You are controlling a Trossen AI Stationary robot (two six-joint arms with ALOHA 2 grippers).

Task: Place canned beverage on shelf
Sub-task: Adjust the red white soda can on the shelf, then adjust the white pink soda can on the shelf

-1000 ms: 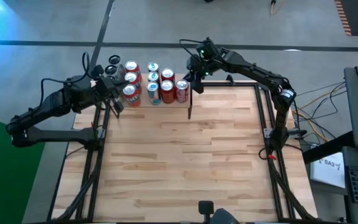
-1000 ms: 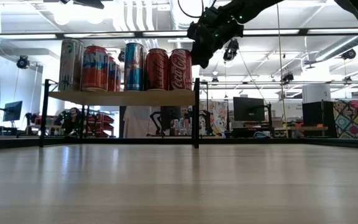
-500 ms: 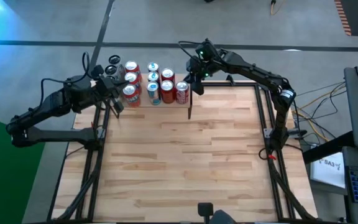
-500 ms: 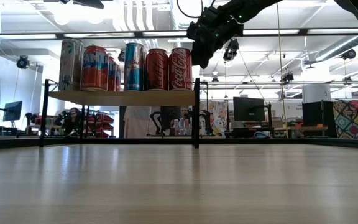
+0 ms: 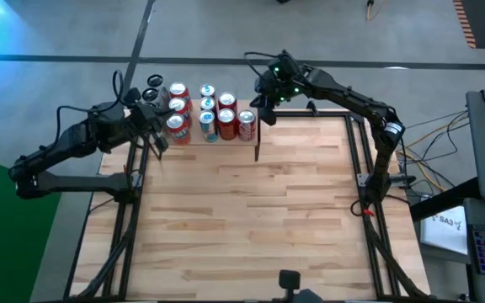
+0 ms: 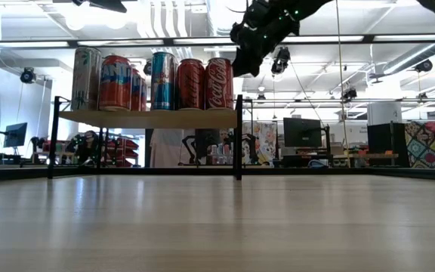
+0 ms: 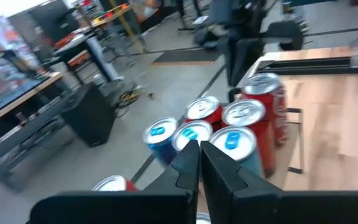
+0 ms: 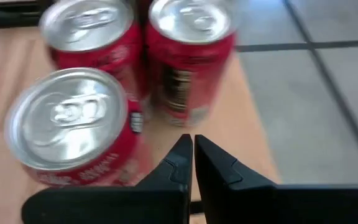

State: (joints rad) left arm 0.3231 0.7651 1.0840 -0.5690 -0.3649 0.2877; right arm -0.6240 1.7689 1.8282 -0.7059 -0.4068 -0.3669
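Overhead, the right arm reaches in from the table's right side, bent at the elbow, and its right gripper (image 5: 262,108) hangs just beside the shelf (image 6: 149,118), off the end where the red cans stand, its fingertips about level with the can tops. Its two dark fingers (image 8: 180,163) are pressed together with nothing between them. The left arm stretches across from the other side, and the left gripper (image 5: 157,139) sits at the shelf's opposite end, near the can closest to it; its fingers (image 7: 190,163) are likewise closed and empty.

The shelf is a narrow board of light wood on thin black uprights at the far edge of the table (image 5: 251,210). A cluster of cans (image 5: 205,109) fills it: red cola cans (image 6: 219,84) at the end by the right gripper, three blue cans (image 6: 163,81) in the middle, a pale tall can (image 6: 87,78) at the end by the left gripper. All stand upright, packed close.

Against a second ago, the right gripper has risen a little and drawn slightly away from the shelf's end. The left arm and every can on the shelf are where they were.
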